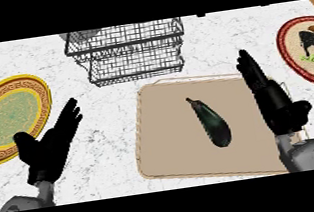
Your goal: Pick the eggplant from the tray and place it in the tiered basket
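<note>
Head view, looking steeply down at a kitchen counter. The right hand [276, 106] showed at the lower right, fingers straight and together, pointing away from the robot, thumb out to the side; it held nothing. It lay over the right rim of a beige tray [170, 146]. The eggplant [210, 120], dark and glossy, lay near the middle of that tray, to the left of the right hand and apart from it, its thin stem end pointing away from the robot and slightly left.

The left hand [47, 148] showed at the lower left, fingers spread and straight, empty, over the white marble counter [211, 50] between the tray and a yellow plate [9, 118]. That plate had a patterned golden border and a green centre, and sat at the counter's left edge.

Beyond the tray, at the far side of the counter, stood the tiered basket [134, 55] of black wire, well apart from both hands. At the far right sat a red-rimmed plate [295, 58] with a dark figure on its pale face, partly cut off by the edge of the view.
</note>
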Robot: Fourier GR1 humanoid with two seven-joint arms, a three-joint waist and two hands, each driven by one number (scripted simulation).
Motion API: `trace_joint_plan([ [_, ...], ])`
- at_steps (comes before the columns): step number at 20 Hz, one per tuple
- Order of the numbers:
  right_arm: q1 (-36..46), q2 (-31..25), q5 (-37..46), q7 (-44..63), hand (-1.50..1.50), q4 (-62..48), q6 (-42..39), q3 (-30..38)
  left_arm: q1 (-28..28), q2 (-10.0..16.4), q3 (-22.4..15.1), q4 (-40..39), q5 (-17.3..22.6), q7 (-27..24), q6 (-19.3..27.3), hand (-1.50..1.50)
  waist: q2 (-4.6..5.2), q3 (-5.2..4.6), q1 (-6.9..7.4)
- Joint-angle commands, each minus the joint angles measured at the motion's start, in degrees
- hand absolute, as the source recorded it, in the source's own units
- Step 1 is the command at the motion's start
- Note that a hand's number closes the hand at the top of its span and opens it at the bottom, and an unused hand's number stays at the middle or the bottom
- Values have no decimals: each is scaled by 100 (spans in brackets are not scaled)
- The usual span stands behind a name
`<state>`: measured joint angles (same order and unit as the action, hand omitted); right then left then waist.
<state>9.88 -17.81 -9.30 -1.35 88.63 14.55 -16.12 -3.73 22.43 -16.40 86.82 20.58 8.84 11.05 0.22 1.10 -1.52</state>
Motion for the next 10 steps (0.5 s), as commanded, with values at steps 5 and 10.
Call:
trace_joint_plan([
  [5, 1265, -590, -102, 1150, 150, -341, -8, 981, 316, -311, -74, -323, -975, -316, 988, 0, -18, -112, 226],
  [10, 565, -464, 181, 1978, -150, -1218, 2046, 2058, 663, -348, 10, -551, -882, -703, 965, 0, -3, -120, 106],
])
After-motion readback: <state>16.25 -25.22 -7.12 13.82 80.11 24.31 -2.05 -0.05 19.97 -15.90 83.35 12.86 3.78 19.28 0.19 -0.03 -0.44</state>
